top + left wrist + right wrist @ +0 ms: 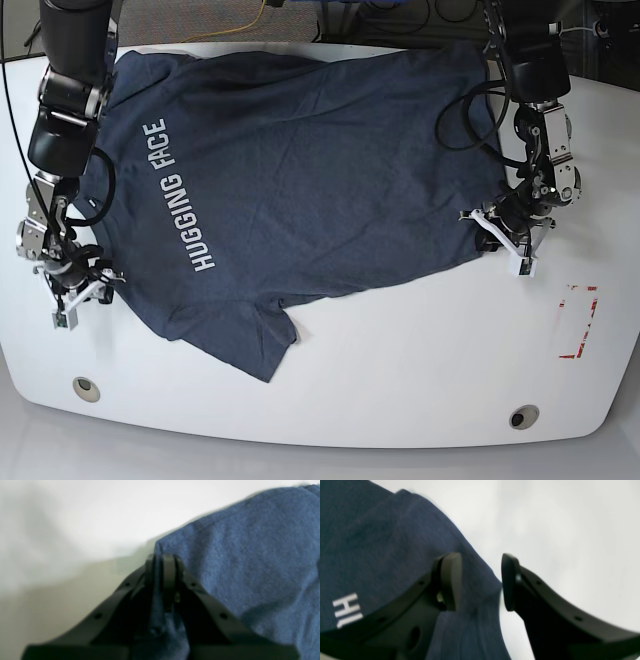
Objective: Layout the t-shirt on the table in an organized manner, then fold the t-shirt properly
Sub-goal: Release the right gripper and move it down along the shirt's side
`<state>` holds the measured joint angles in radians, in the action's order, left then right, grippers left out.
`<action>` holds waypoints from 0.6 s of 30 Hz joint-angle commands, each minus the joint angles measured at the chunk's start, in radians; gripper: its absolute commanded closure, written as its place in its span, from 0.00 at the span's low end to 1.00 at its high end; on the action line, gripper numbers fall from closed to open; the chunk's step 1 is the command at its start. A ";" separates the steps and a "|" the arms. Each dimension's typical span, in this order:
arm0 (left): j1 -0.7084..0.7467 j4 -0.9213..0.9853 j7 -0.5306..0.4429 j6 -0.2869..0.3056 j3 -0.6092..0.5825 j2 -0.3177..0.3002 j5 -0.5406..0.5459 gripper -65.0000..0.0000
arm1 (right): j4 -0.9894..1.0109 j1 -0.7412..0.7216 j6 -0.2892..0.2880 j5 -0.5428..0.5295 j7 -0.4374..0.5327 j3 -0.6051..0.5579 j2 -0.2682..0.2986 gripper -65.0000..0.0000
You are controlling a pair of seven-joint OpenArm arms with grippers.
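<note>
The t-shirt is spread print-side up over the far half of the glossy white tabletop, with "HUGGING FACE" running sideways and one sleeve flopped toward the near edge. The left hand is clamped tight on a pinch of the hem, while the right hand sits wide apart straddling the shirt's other edge, gripping nothing. Around it there's a red tape rectangle, two round grommet holes near the front, and cables draped over the cloth.
</note>
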<state>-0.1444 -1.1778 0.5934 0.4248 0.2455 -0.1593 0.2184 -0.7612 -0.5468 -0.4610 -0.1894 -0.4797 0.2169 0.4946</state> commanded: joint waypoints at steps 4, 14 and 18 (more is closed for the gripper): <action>0.006 0.003 0.072 -0.001 -0.005 -0.003 -0.032 0.95 | 0.113 -0.141 0.000 -0.005 0.089 -0.061 0.005 0.61; 0.007 -0.003 0.072 -0.001 -0.005 -0.004 -0.032 0.95 | 0.375 -0.250 0.009 -0.003 0.289 -0.216 0.000 0.61; 0.030 -0.032 0.072 -0.001 -0.005 -0.004 -0.032 0.95 | 0.457 -0.266 0.009 -0.003 0.339 -0.248 0.000 0.61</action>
<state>-0.1341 -1.1931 0.5995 0.4267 0.2440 -0.1589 0.2180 -0.3195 -0.7681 -0.4526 -0.1856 -0.1898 -0.0319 0.4763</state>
